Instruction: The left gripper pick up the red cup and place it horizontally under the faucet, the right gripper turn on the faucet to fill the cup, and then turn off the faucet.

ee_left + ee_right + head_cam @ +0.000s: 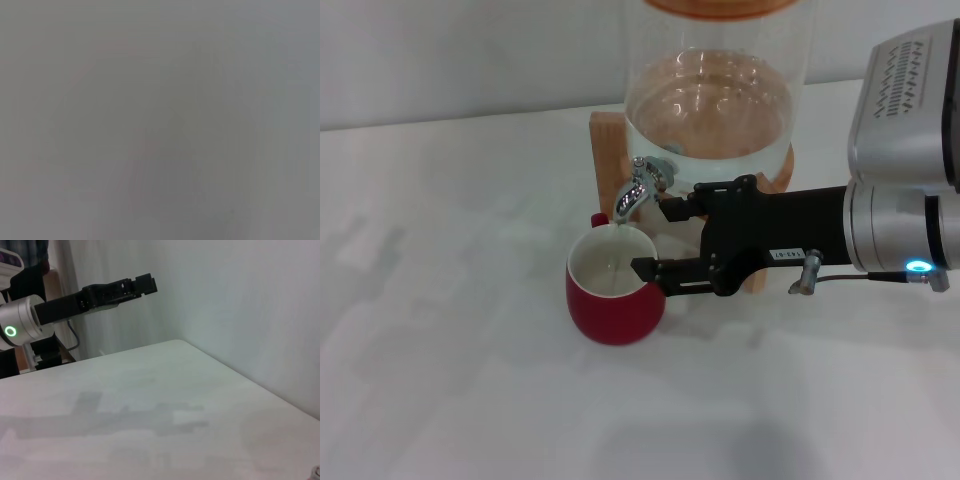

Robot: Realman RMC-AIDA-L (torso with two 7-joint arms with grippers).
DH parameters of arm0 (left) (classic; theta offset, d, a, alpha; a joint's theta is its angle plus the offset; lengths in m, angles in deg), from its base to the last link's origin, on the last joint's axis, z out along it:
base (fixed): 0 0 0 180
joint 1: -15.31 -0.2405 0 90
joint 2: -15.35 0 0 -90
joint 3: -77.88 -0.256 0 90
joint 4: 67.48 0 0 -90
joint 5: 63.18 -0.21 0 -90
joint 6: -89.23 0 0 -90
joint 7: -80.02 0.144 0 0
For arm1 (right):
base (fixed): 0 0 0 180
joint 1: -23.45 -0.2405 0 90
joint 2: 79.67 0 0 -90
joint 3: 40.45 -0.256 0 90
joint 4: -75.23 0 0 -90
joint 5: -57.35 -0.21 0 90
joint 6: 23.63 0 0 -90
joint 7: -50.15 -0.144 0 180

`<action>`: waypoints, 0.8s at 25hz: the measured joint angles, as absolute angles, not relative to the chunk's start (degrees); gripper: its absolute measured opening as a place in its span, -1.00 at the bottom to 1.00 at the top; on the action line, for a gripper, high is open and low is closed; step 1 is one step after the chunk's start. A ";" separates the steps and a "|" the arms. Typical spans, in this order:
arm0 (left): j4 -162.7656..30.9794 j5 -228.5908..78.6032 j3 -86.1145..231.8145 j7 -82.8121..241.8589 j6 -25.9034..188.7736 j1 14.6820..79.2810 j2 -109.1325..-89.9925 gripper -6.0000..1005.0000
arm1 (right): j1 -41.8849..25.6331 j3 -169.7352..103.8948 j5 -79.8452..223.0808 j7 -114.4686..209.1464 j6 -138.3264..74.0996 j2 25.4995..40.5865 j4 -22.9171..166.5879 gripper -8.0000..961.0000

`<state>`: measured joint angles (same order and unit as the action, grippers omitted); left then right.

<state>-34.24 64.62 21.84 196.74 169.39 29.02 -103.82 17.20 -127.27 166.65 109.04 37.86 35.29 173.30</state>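
The red cup (pixel 615 310) stands upright on the white table, its mouth right under the spout of the chrome faucet (pixel 638 188). The faucet sits on a clear glass dispenser (pixel 720 110). My right gripper (pixel 650 237) is open and reaches in from the right. Its upper finger is beside the faucet and its lower finger lies at the cup's rim. I cannot tell whether water is running. My left gripper (pixel 144 284) shows only in the right wrist view, raised in the air far from the cup, with its green light on. The left wrist view shows only grey.
The dispenser rests on a wooden stand (pixel 608 145) at the back of the white table (pixel 440 300). A pale wall rises behind it. In the right wrist view the table edge (pixel 240 375) meets the wall.
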 joint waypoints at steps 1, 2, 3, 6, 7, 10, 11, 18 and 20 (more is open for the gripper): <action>-34.25 64.62 21.82 196.74 169.39 29.02 -103.82 0.14 | 17.20 -127.27 166.62 109.04 37.86 35.29 173.30 0.50; -34.26 64.62 21.80 196.74 169.39 29.01 -103.83 0.14 | 17.21 -127.28 166.61 109.04 37.86 35.29 173.31 0.50; -34.26 64.62 21.80 196.74 169.39 28.99 -103.83 0.14 | 17.23 -127.33 166.60 109.02 37.86 35.29 173.31 0.50; -34.26 64.64 21.86 196.73 169.39 28.92 -103.83 0.14 | 17.66 -128.15 166.57 108.82 38.10 35.29 173.48 0.50; -34.26 64.65 21.98 196.70 169.40 28.86 -103.83 0.14 | 17.86 -128.65 166.57 108.77 38.37 35.27 173.59 0.50; -34.08 64.90 22.13 196.38 169.39 28.31 -103.70 0.14 | 18.78 -131.05 166.01 108.65 39.64 35.22 173.83 0.50; -33.98 64.95 22.19 196.32 169.39 28.20 -103.65 0.14 | 19.28 -132.00 165.50 108.69 40.18 35.24 173.90 0.50; -33.93 64.28 24.52 192.45 168.43 28.52 -102.87 0.14 | 22.02 -140.97 162.39 109.87 45.42 35.38 173.84 0.50; -34.02 63.46 24.60 190.12 167.25 28.79 -102.21 0.14 | 22.48 -142.77 160.60 110.70 47.23 35.38 173.49 0.50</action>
